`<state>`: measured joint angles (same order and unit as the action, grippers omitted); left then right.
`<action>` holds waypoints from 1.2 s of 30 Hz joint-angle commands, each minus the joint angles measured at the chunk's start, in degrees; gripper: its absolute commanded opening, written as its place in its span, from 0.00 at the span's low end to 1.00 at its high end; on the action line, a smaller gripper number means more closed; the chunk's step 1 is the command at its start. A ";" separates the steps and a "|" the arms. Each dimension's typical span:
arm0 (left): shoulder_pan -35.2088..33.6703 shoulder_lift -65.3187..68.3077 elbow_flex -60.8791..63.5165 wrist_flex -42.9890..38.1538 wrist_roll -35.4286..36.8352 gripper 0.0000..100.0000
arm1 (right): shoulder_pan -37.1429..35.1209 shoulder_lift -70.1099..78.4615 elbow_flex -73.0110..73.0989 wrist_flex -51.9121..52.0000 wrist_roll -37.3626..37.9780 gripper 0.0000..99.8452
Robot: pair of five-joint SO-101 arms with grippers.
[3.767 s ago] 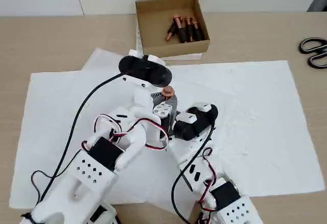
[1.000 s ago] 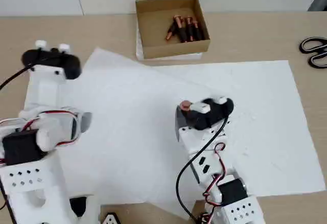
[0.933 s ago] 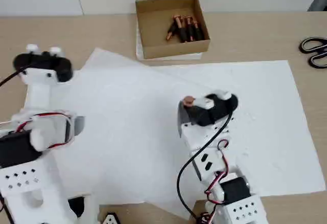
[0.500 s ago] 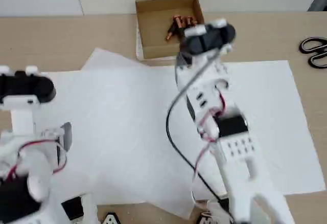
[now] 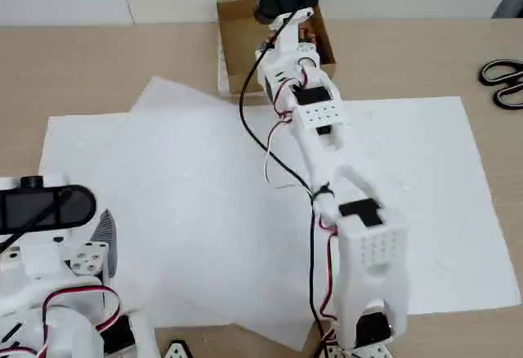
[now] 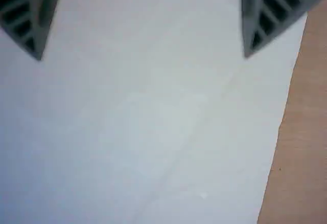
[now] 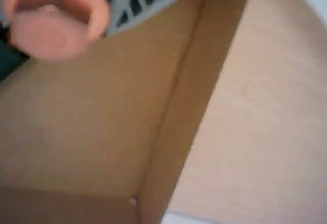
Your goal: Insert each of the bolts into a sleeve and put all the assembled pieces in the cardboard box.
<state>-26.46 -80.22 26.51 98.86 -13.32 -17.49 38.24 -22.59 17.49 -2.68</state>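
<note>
From above we see the right arm stretched across the white paper [image 5: 180, 178] to the cardboard box [image 5: 235, 47] at the table's [image 5: 98, 55] far edge, its wrist hiding what it carries. Its own camera fills that in: the right gripper [image 7: 76, 9] is clamped on a bolt [image 7: 51, 19], copper head up close, above the box floor near an inner corner. The left gripper [image 6: 143, 55], by the near left corner, hangs over the paper with fingers spread wide. Scissors [image 5: 502, 80] lie by the right edge.
</note>
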 commanded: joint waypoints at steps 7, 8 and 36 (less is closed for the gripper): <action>-0.18 -0.18 0.04 -0.79 0.18 0.24 | 0.22 15.87 -25.85 -1.80 0.62 0.00; -0.18 -0.18 0.13 -0.88 0.18 0.24 | 0.22 16.92 -26.90 -1.80 0.62 0.00; -0.18 -0.18 0.13 -0.88 -0.09 0.24 | -0.13 21.23 -29.27 0.92 0.26 0.16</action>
<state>-26.46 -80.22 26.51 98.86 -13.32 -17.58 60.48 -48.00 18.29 -2.68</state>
